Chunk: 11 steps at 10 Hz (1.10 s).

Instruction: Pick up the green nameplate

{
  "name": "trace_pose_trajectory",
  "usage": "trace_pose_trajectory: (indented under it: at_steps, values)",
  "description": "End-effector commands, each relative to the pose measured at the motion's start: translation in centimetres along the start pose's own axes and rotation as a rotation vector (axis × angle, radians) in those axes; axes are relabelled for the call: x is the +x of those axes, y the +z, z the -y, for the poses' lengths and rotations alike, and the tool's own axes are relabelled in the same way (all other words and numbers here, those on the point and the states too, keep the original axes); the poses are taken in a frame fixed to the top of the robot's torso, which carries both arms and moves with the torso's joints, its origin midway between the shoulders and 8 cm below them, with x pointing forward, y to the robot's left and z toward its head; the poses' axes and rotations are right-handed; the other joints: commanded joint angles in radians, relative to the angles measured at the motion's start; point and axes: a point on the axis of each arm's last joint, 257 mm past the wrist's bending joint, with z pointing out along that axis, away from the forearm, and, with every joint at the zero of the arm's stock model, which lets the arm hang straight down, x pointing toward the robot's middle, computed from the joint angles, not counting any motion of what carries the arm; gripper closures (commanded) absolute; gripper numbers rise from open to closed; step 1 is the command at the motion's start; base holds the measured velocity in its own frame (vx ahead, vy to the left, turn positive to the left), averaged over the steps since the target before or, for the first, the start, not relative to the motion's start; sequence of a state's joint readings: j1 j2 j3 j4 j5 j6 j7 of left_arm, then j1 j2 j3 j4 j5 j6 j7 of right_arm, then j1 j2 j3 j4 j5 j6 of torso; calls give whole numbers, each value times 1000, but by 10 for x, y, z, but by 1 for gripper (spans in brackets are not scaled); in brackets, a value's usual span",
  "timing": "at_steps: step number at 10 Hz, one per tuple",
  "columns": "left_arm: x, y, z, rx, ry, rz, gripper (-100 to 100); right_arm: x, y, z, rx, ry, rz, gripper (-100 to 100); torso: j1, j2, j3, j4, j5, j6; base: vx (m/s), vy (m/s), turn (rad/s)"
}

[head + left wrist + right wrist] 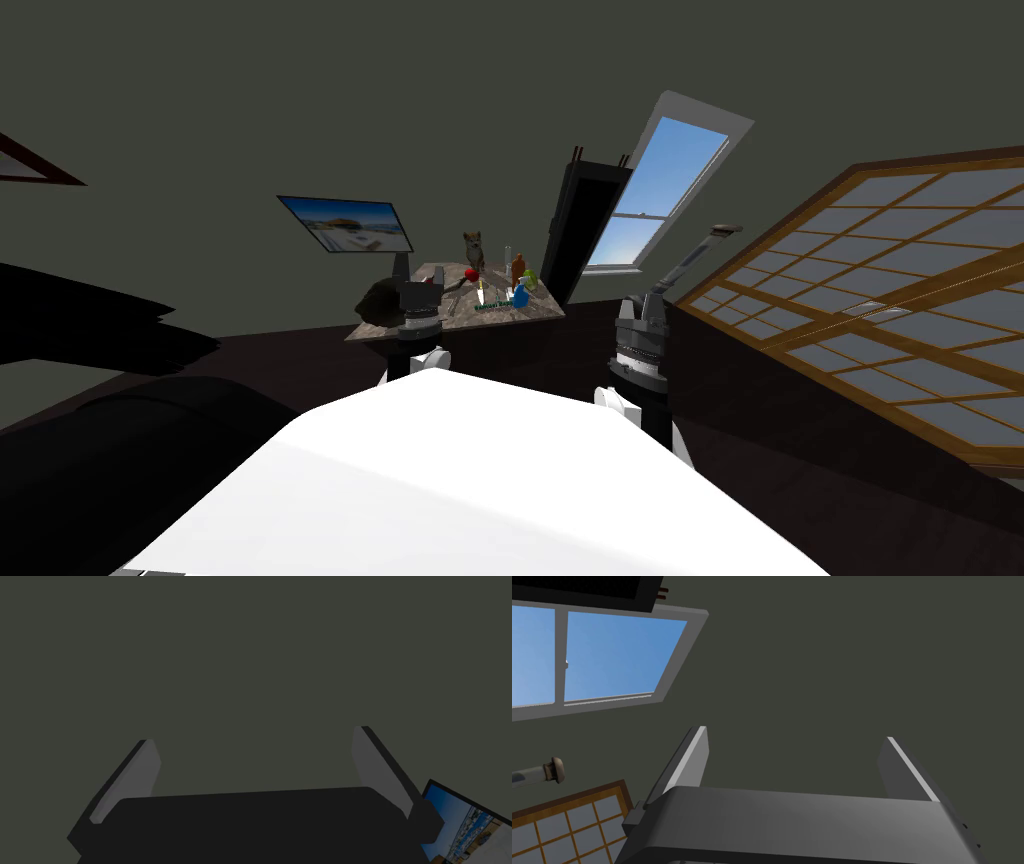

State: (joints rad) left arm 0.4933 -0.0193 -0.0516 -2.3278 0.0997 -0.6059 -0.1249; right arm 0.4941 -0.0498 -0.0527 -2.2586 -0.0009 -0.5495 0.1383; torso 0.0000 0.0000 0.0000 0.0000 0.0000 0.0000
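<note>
Left tool [253, 736] and right tool [795, 733] spread; green nameplate [492, 307] on table [545, 306] ahead, apart.

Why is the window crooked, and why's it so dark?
Head view: the wide, rolled lens slants everything, window and table alike; the window is brightest. Left wrist view: left gripper looks dim. Right wrist view: right gripper catches light on finger edges.

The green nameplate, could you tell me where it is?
The green nameplate lies in the head view near the table's front edge, beside the blue bottle.
</note>
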Motion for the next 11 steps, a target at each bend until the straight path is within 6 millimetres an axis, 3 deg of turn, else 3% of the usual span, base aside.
trace_pose_trajectory:
  at_steps: [1, 11]
  values:
    - [5, 1, -5, -15, 6, -35, -100, 0, 0, 0, 0, 0, 0, 0, 0, 0, 0, 0, 0, 0, -8, -12, 12]
    - [21, 11, -63, -197, 47, -169, -100, 0, 0, 0, 0, 0, 0, 0, -2, 1, 1, 0, -1, 0, -24, -38, 20]
